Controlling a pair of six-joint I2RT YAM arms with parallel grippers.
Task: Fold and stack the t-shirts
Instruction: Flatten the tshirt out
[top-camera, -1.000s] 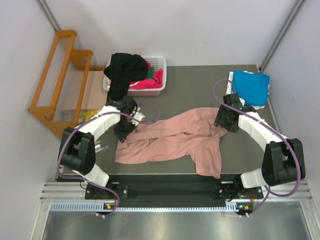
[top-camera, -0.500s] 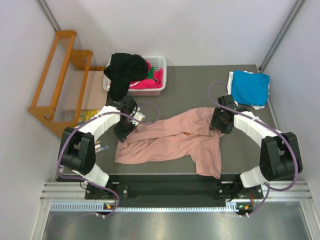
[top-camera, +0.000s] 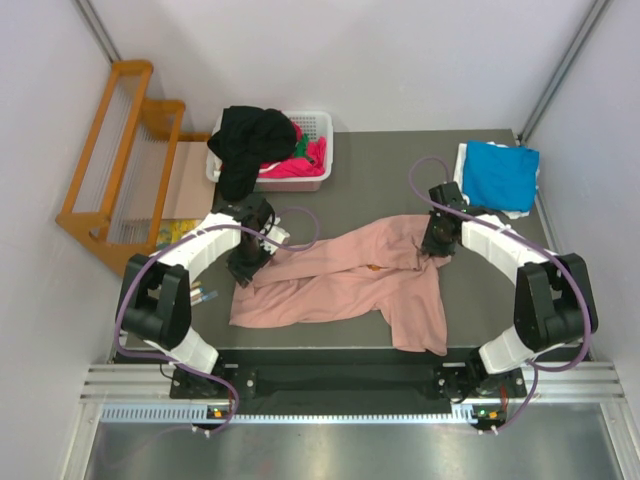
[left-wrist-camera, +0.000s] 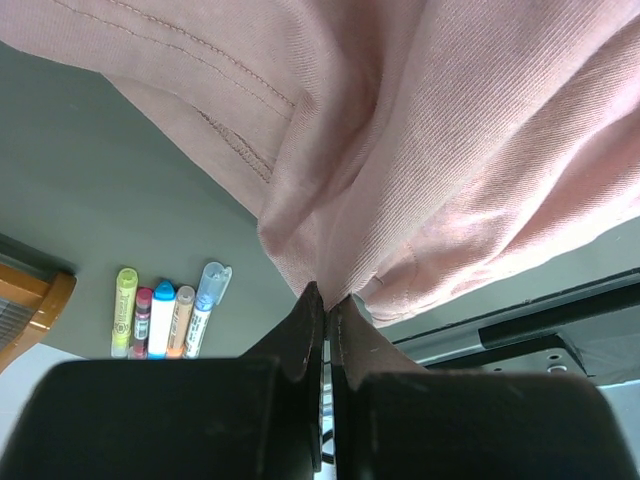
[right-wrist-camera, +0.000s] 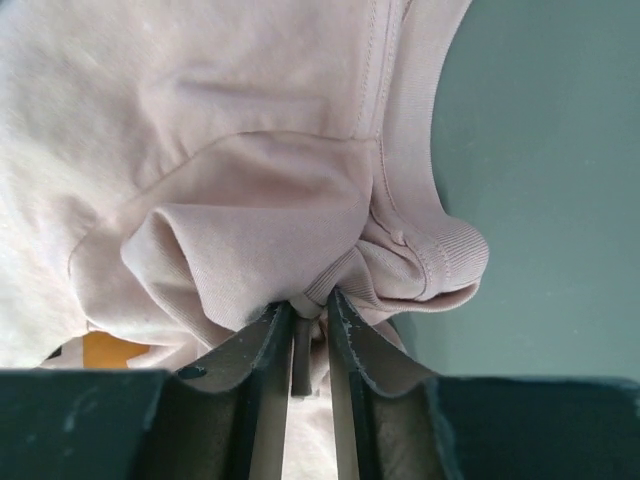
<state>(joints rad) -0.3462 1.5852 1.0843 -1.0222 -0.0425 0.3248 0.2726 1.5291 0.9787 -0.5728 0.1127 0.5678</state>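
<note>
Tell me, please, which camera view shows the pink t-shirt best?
The top external view: the pink t-shirt appears whole, though rumpled. The left wrist view shows only a stitched hem and folds; the right wrist view shows only a bunched ribbed collar.

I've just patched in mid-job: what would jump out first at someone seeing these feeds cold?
A pink shirt lies crumpled across the middle of the table, pinched at its left end by the left pincer and near its collar by the right pincer. Behind it, a black shirt hangs over the rim of a white basket at the far left. A folded blue shirt sits at the far right corner.
</note>
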